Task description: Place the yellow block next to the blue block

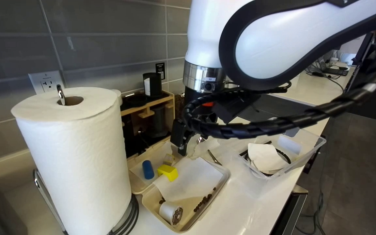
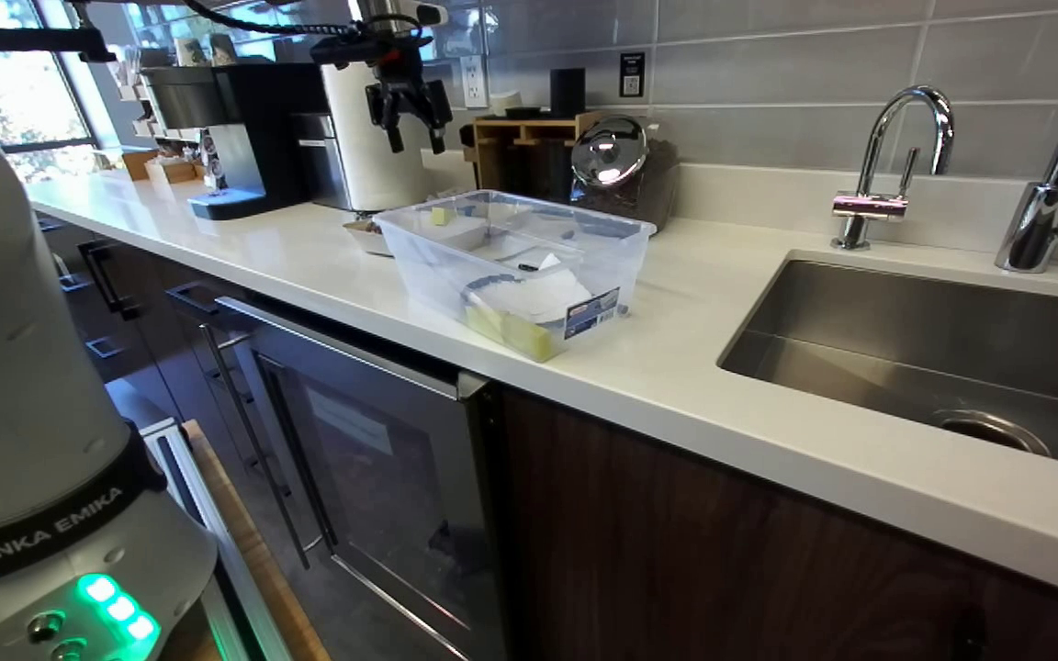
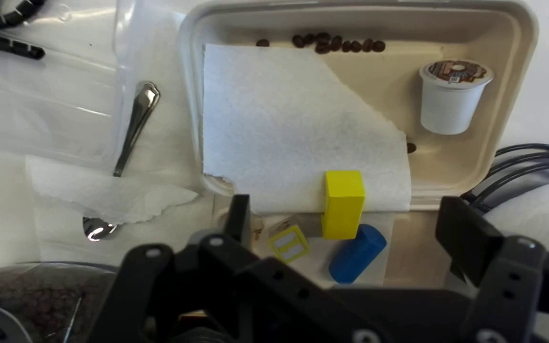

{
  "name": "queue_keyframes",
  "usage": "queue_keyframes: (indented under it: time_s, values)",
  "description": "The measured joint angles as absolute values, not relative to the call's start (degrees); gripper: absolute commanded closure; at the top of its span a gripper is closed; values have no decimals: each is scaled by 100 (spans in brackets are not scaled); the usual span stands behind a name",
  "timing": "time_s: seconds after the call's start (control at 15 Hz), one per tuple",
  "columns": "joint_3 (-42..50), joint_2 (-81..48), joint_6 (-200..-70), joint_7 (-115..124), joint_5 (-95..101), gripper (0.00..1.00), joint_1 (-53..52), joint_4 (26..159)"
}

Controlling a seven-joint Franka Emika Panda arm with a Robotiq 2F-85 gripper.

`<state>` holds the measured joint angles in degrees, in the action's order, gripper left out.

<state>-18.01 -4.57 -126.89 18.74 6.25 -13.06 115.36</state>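
The yellow block lies across the edge between an open takeout tray and its lid. It also shows in the wrist view, partly over white paper. The blue block is a plain cylinder in the lid, and in the wrist view its upper end is close by the yellow block; whether they touch is unclear. My gripper is open and empty, its fingers wide on either side of both blocks. In an exterior view the gripper hangs above the counter.
A small lettered cube lies near the blue block. The tray holds a coffee pod, beans and paper. A paper towel roll, wooden organizer, spoon and clear bin stand around it.
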Motion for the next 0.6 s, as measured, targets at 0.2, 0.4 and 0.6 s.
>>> queue_keyframes:
  time_s: [0.2, 0.4, 0.6]
  values:
    - [-1767, -886, -12925, 1711, 617, 0, -1389, 11292]
    - [-1696, -1308, -13263, 1568, 617, 0, -1452, 11087]
    - [-1606, -1656, -13536, 1397, 613, 0, -1494, 10900]
